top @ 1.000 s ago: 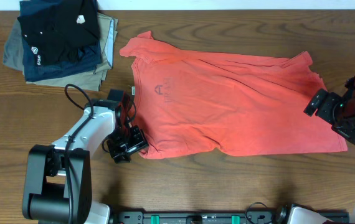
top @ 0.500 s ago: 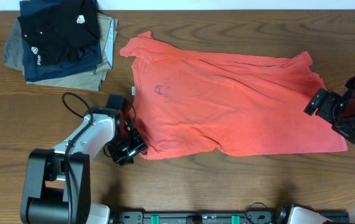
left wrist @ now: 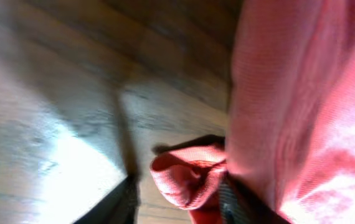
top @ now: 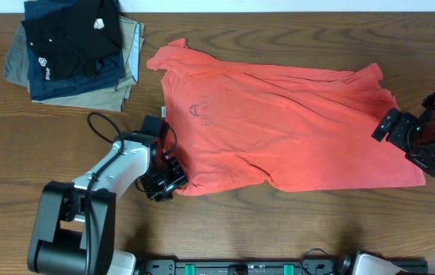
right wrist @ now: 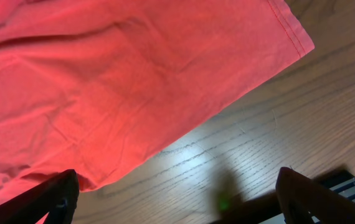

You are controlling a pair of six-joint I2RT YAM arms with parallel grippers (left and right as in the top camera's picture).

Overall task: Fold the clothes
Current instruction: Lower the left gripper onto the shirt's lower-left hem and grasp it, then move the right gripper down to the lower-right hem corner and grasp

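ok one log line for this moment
left gripper: coral-red cotton t-shirt sleeve corner between jaws | right gripper: open, at hem edge

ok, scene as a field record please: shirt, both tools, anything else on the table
shirt: coral-red T-shirt, spread flat, wrinkled, collar toward the left arm
left tool: at the near sleeve, bunched sleeve edge between its fingers; firm grip not clear
right tool: open, empty, over the shirt's edge at the hem end
other: stack of folded garments, black on top, far left corner, apart from the shirt
surface: wooden table
fold progress: none visible yet
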